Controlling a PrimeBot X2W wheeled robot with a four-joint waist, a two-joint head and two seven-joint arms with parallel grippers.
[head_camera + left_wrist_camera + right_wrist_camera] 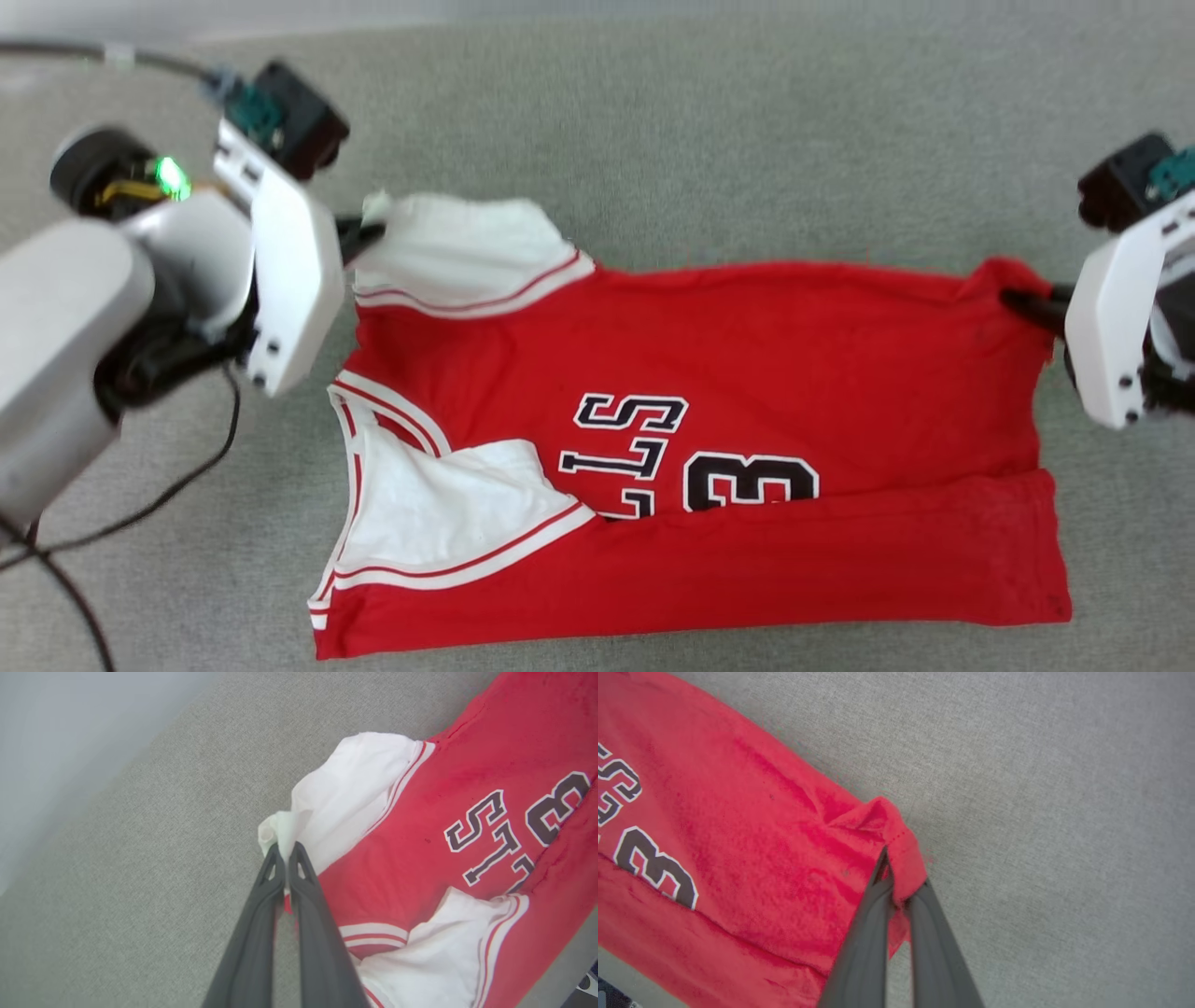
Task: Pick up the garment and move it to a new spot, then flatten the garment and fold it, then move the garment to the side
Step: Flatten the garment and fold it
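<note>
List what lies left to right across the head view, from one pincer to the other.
The left pincer → upper white sleeve of the garment → black letters → number 3 → right pincer.

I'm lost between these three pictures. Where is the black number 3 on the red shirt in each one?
Head view: the number 3 just below the middle, its lower edge under a fold of the shirt.
Left wrist view: the number 3 at the right edge, upper half.
Right wrist view: the number 3 at the left, about mid-height.
Shared landmark: the black letters next to it.
</note>
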